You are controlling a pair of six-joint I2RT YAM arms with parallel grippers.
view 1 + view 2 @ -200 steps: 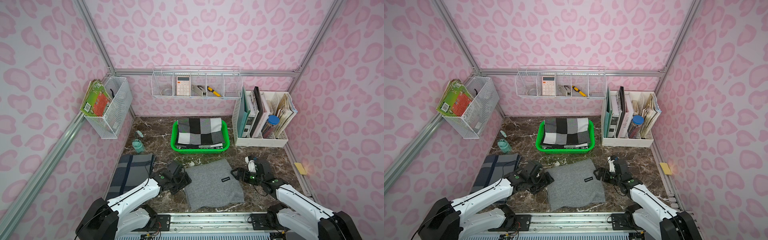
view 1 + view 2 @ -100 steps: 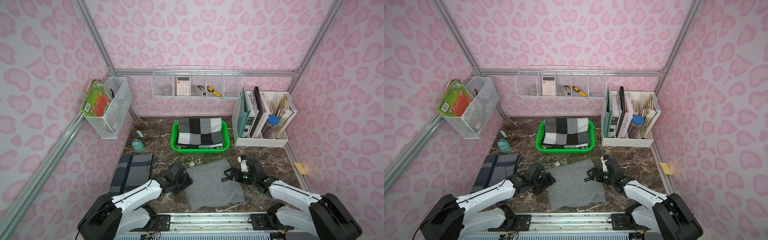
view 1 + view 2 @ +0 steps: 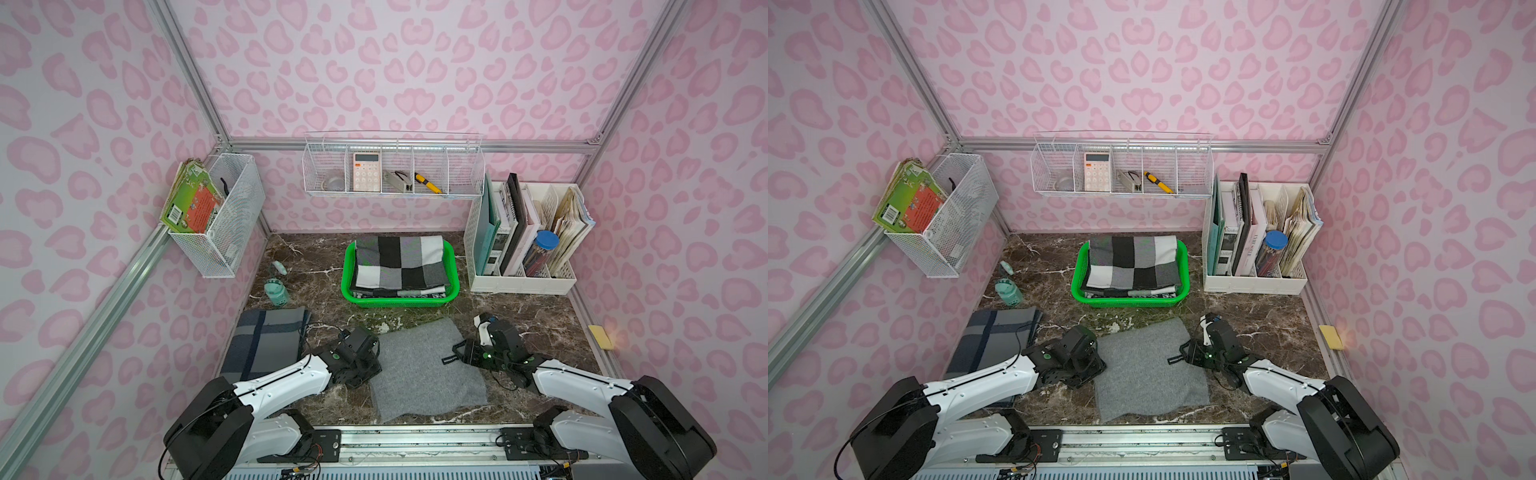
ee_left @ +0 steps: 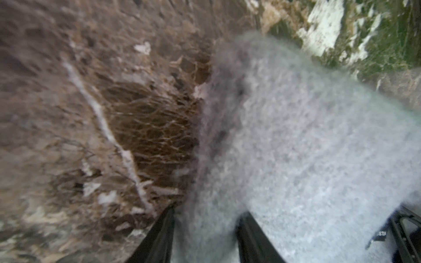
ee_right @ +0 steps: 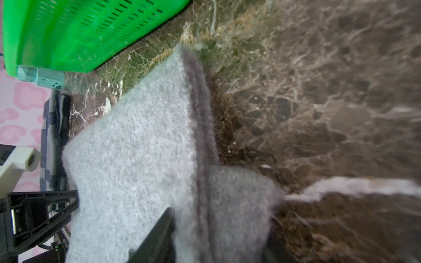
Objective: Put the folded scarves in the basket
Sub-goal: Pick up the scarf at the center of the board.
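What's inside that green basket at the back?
A folded black, white and grey checked cloth fills the green basket. Edges of more folded fabric peek out beneath it; the basket's floor is covered.

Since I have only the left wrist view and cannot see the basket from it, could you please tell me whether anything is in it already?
Observer: Yes, the green basket holds a folded black, white and grey checked cloth that covers most of it.
Operator: Thank you; and where does it stand?
Observer: Just beyond the far edge of the grey scarf, apart from it, with a strip of bare tabletop between.
Operator: And is the right arm on the scarf too?
Observer: Yes, in the right wrist view the scarf's edge sits between the fingers of the right gripper.
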